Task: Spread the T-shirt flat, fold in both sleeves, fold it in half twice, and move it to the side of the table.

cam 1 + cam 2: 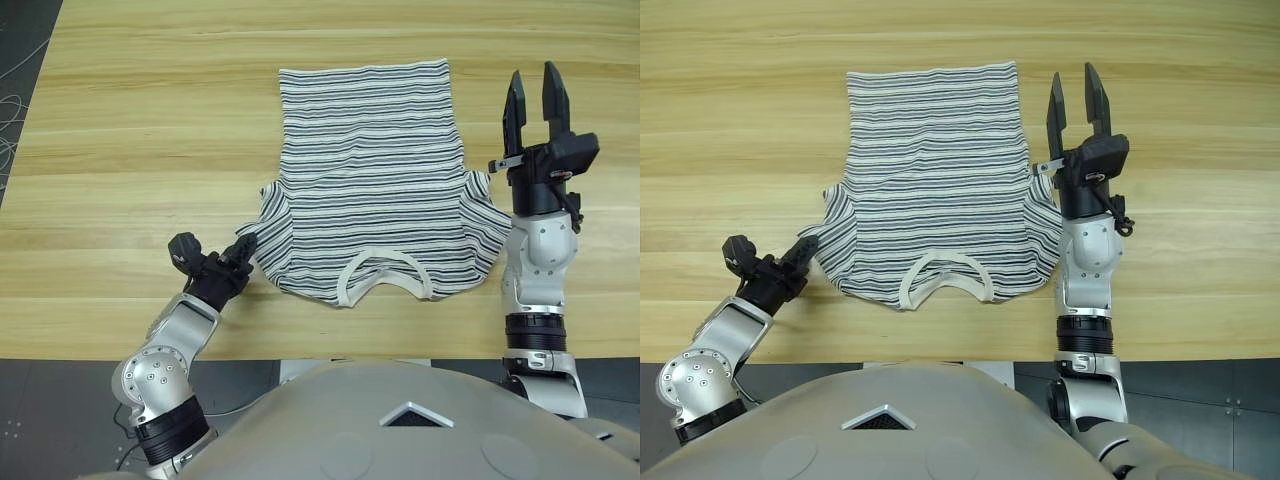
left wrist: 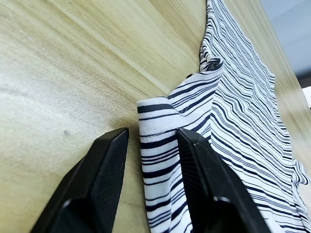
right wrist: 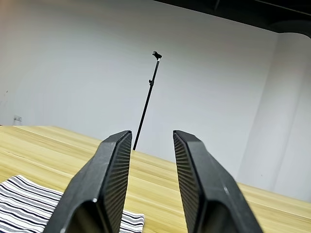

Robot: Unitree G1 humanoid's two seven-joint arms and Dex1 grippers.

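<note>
The striped T-shirt [image 1: 370, 170] lies on the wooden counter [image 1: 140, 120], about midway between the counter's left and right ends. Its white-trimmed collar [image 1: 385, 275] points toward the near edge and its straight hem [image 1: 362, 70] toward the far edge. The body is spread fairly flat, with a few soft ripples across it. Both short sleeves are bunched close to the body. The left sleeve [image 1: 270, 215] sticks out toward the left end of the counter, and the right sleeve [image 1: 485, 205] shows a small curled bump at the shoulder.

The left gripper [image 1: 243, 255] sits low on the counter, close to the near edge, at the tip of the left sleeve. Its fingers [image 2: 104, 165] are spread. In the left wrist view the sleeve's folded corner lies between them, with one finger over the fabric and the other over bare wood; they are not closed on the cloth.

The right gripper [image 1: 535, 75] is beside the shirt's right side, toward the right end of the counter, pointing at the far edge. Its fingers [image 3: 114, 170] are parted and hold nothing. From the right wrist view it looks raised above the counter, with a corner of the shirt below it.

A thin black stand [image 3: 146, 111] rises beyond the far edge, against a pale wall.
</note>
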